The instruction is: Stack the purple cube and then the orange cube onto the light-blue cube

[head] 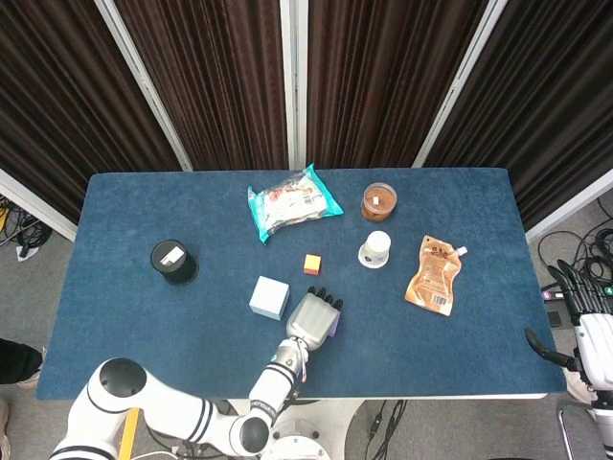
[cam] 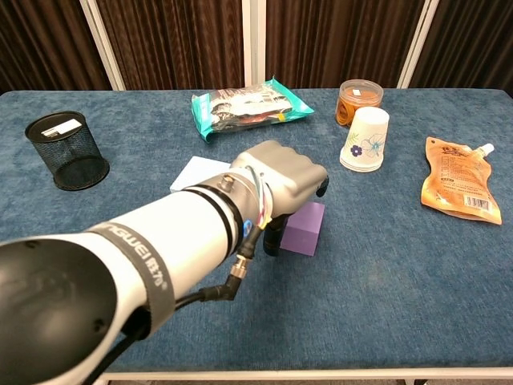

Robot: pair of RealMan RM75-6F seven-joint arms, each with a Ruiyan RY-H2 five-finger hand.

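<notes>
My left hand [head: 314, 316] [cam: 284, 180] lies cupped over the purple cube [cam: 309, 233], which stands on the blue table. Its thumb rests against the cube's left face and its fingers hang over the top; only a sliver of the purple cube [head: 335, 325] shows in the head view. The hand is partly open. The light-blue cube [head: 269, 297] [cam: 191, 173] sits just left of the hand. Behind the hand is the small orange cube [head: 312, 264], hidden in the chest view. My right hand [head: 582, 309] hangs off the table's right edge, fingers apart and holding nothing.
A black mesh pen cup [head: 173, 262] [cam: 66, 150] stands at the left. At the back lie a teal snack bag [head: 292, 202] [cam: 250, 106] and a brown jar [head: 378, 200] [cam: 359, 99]. A paper cup [head: 375, 249] [cam: 365, 140] stands and an orange pouch [head: 435, 275] [cam: 459, 191] lies to the right.
</notes>
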